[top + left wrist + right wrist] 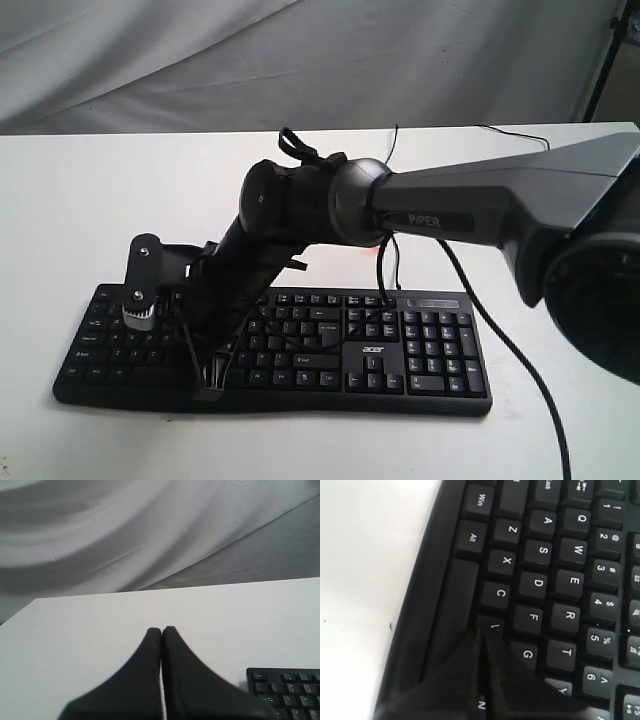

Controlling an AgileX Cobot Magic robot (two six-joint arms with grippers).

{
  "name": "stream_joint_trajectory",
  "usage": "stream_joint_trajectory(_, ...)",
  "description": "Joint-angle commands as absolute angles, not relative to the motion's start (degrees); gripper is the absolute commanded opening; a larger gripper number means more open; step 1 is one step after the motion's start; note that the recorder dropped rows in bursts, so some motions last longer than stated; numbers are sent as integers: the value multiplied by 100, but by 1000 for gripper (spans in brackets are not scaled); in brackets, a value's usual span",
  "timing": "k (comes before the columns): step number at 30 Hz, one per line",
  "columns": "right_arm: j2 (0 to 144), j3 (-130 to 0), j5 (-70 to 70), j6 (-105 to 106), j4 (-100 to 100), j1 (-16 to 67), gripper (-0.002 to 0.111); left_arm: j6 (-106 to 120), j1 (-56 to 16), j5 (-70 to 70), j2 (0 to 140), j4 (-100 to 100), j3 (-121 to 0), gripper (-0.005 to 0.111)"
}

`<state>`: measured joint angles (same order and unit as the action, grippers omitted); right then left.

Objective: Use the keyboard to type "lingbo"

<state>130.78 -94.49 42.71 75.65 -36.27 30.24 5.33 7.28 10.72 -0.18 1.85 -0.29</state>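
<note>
White tabletop is seen at the far left, and over it the left gripper is held idle, its two fingers pressed together on nothing, with only a corner of the keyboard caught in its wrist view. Moving right, the keyboard is found lying flat along the table's near edge, and its left half is being worked by the right gripper, jaws shut into a single poking point, nothing held. In the right wrist view that point is set at the V key, just past C, with B hidden beneath the fingers and N glimpsed beyond. The "b" of "lingbo" is judged to be the letter in hand; a slight shift towards N and a straight press down seem called for, then a long carry rightwards for "o". Whether any key is depressed cannot be told. Counted up: one keyboard, two grippers, one arm in the exterior view, and one black cable curving off to the near right.
</note>
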Motion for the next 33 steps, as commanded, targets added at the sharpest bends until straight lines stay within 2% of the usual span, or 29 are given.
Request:
stream_joint_trajectory(1,13081,-9473,4251,7619,-3656,3032,0,518,707,1050,0,182,0,1)
stream_joint_trajectory(33,12941,-9473,4271,7608,-3646,2986,0,518,707,1050,0,182,0,1)
